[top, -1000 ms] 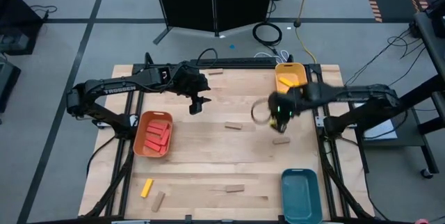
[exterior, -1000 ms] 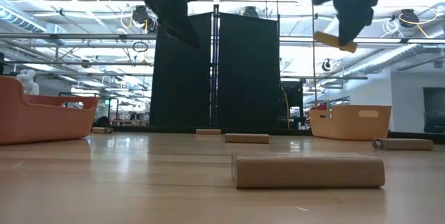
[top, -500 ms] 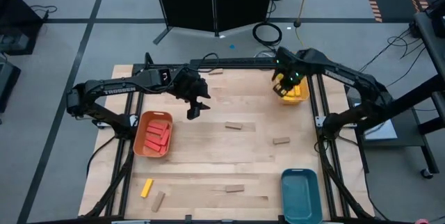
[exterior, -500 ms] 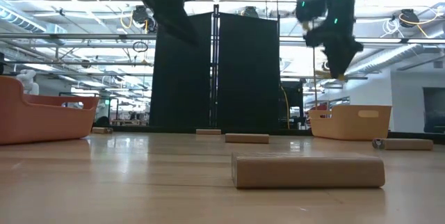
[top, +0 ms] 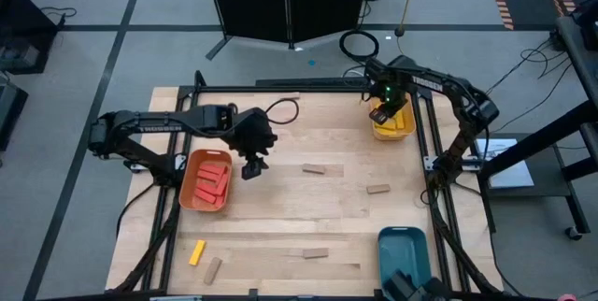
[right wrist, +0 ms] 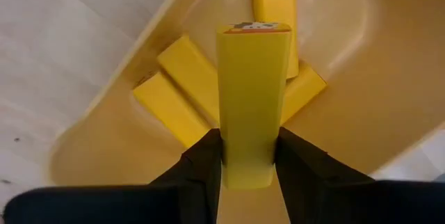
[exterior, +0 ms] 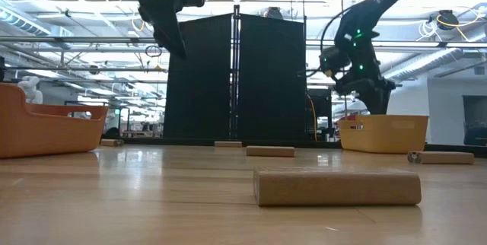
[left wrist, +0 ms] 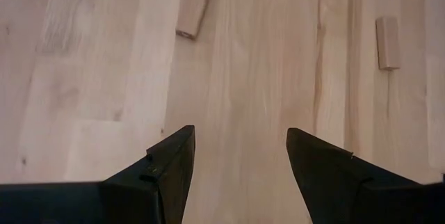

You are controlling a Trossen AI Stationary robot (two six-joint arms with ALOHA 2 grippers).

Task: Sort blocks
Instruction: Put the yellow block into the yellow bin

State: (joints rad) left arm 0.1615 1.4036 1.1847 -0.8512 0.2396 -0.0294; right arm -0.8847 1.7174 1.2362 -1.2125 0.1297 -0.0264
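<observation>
Right gripper [right wrist: 249,156] hangs over the yellow tray [top: 391,121] at the table's [top: 280,207] far right corner, fingers clamped on a yellow block [right wrist: 252,102] above more yellow blocks [right wrist: 182,88] in it. Left gripper [left wrist: 240,158], fingers apart and empty, hovers beside the orange tray [top: 190,192] of red blocks [top: 213,181]. Tan blocks [top: 314,170] lie scattered mid-table; one yellow block [top: 196,251] lies near the front left corner.

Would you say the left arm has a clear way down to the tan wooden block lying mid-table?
Probably yes: the left gripper hangs with open, empty jaws beside the tan wooden block, with only bare table between them.
</observation>
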